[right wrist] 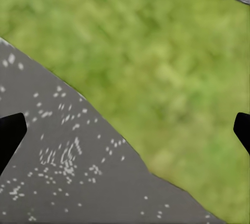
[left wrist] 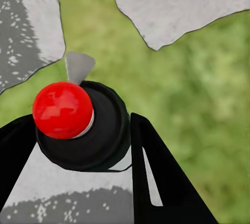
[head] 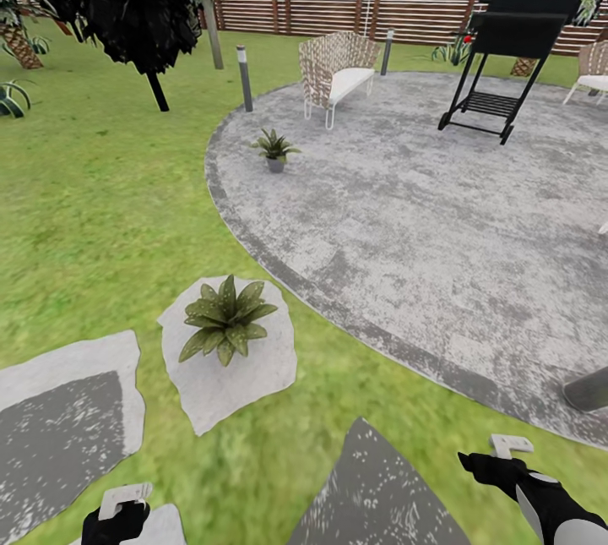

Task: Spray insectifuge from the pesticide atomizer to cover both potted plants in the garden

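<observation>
My left gripper [head: 116, 518] sits low at the near left, over a stepping stone. In the left wrist view its fingers [left wrist: 151, 166] are shut on the pesticide atomizer [left wrist: 99, 135], a dark round body with a red spot [left wrist: 62, 109] and a pale nozzle. One potted plant [head: 225, 321] stands on a pale stepping stone [head: 245, 384] just ahead of that gripper. The other potted plant [head: 274, 148] stands in a grey pot at the patio's left rim. My right gripper [head: 488, 465] is open at the near right, above lawn and a dark stone [right wrist: 62, 172].
The round grey patio [head: 405, 215] holds a wicker bench [head: 336, 72] and a black grill [head: 515, 29]. Two bollard lights [head: 245, 76] and a dark tree [head: 127, 4] stand at the back left. A brown fence [head: 338, 4] closes the garden. A grey cylinder [head: 587, 389] lies at right.
</observation>
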You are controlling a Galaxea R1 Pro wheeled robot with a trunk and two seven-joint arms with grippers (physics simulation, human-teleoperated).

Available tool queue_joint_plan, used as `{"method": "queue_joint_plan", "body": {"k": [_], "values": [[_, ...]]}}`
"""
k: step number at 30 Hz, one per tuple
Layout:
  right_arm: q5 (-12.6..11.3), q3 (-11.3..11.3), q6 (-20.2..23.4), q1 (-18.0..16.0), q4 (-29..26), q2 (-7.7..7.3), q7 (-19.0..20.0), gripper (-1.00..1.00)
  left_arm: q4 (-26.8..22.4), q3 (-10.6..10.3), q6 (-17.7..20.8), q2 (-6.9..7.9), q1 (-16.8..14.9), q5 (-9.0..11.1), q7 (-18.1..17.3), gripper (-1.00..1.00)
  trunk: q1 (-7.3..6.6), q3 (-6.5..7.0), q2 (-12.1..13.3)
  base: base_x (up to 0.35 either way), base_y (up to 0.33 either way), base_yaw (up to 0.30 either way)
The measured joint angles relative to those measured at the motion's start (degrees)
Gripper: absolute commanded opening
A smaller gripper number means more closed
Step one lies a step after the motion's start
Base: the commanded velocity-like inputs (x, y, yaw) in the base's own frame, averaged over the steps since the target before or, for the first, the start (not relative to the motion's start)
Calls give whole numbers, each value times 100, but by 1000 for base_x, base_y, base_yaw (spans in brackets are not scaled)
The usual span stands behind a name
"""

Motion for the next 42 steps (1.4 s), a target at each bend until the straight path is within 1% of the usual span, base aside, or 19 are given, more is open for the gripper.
{"method": "queue_joint_plan", "body": {"k": [42], "values": [[3,0,0,0,0,0,4,100,0,0,-2,2,0,5,0,-100,923,-370,-1684,0,0,0]]}}
